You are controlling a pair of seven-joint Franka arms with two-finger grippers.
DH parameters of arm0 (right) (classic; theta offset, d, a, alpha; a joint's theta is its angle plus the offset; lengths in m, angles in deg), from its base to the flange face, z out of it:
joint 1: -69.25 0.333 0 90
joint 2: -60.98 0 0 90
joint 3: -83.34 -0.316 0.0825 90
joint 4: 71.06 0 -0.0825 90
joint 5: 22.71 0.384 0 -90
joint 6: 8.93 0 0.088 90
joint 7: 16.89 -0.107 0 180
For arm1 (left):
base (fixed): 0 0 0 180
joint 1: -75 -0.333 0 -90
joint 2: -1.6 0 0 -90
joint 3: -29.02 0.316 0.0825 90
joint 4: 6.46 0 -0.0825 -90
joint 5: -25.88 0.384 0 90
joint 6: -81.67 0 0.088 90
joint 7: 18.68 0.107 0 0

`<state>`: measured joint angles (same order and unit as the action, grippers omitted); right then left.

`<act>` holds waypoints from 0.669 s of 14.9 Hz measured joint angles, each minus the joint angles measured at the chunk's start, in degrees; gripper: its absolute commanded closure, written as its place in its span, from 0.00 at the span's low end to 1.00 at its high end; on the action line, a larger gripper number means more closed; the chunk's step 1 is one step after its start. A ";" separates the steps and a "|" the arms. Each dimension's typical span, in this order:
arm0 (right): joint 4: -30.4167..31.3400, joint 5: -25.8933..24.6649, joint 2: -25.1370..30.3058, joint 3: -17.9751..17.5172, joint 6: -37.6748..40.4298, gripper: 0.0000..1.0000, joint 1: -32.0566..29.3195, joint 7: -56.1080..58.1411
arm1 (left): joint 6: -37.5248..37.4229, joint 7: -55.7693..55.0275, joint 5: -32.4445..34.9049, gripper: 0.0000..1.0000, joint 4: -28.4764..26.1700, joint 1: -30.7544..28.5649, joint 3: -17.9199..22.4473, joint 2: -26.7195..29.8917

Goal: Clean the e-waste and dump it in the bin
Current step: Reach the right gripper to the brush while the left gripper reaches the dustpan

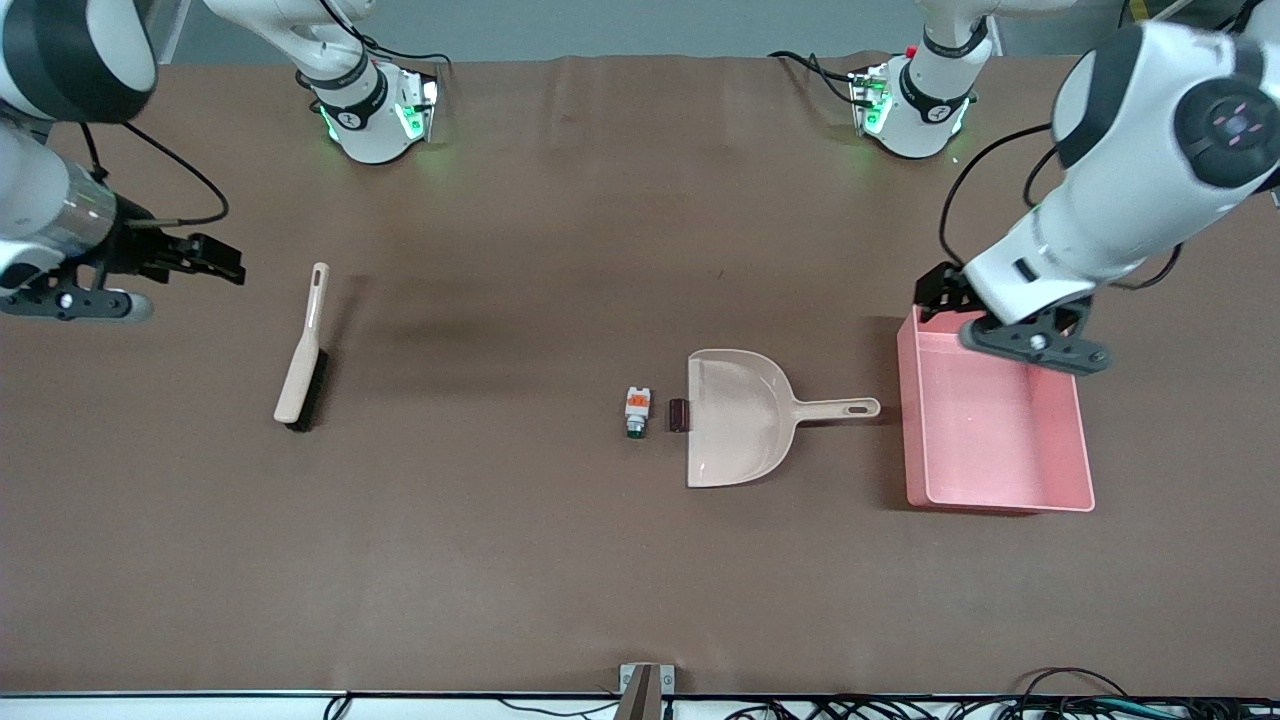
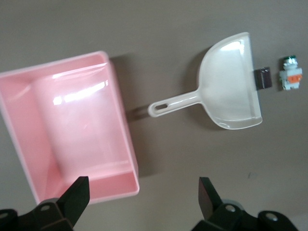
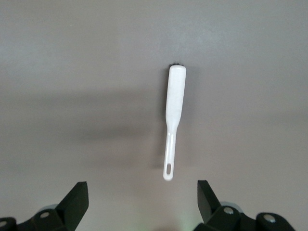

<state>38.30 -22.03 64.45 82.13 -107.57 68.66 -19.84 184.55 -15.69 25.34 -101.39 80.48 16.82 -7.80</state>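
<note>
The e-waste is two tiny pieces near the table's middle: a white block point(image 1: 638, 411) point(image 2: 290, 78) with orange and green parts, and a dark brown block point(image 1: 680, 414) point(image 2: 263, 77) touching the lip of the beige dustpan point(image 1: 740, 418) point(image 2: 231, 82). The pink bin point(image 1: 1000, 430) point(image 2: 122, 125) stands just past the dustpan's handle, toward the left arm's end. Over the bin's corner farthest from the front camera hangs my left gripper point(image 1: 938, 292) point(image 2: 143, 192), open and holding nothing. My right gripper point(image 1: 205, 258) point(image 3: 143, 195) is open and bare too, up over the table at the right arm's end.
A beige brush point(image 1: 303, 350) point(image 3: 174, 110) with dark bristles lies flat toward the right arm's end, its handle pointing at the robots' bases. Bare brown tabletop stretches between the brush and the e-waste. Cables run along the table edge nearest the front camera.
</note>
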 measured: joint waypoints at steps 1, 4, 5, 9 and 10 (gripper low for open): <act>4.17 0.00 1.05 0.07 -3.91 0.00 -0.01 0.00 | 1.81 2.28 0.00 0.02 -0.38 0.02 -0.77 -1.45; 16.09 0.00 4.75 0.20 -13.04 0.00 -0.02 -0.01 | 8.85 7.95 0.01 0.05 -2.99 0.10 -3.08 -5.17; 19.78 0.00 5.86 0.26 -16.14 0.00 -0.06 -0.04 | 11.09 10.42 0.02 0.05 -4.01 0.14 -3.78 -6.25; 33.37 0.00 8.52 0.51 -29.07 0.00 -0.99 -0.12 | 18.18 25.69 0.07 0.09 -7.15 0.11 -4.58 -10.68; 36.46 0.00 8.60 0.52 -32.70 0.00 -1.28 -0.14 | 19.68 29.72 0.07 0.10 -7.82 0.02 -4.58 -11.55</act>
<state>74.77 -22.03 73.05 82.65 -140.27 67.38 -19.98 204.23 14.02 25.41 -109.21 80.50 12.25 -19.35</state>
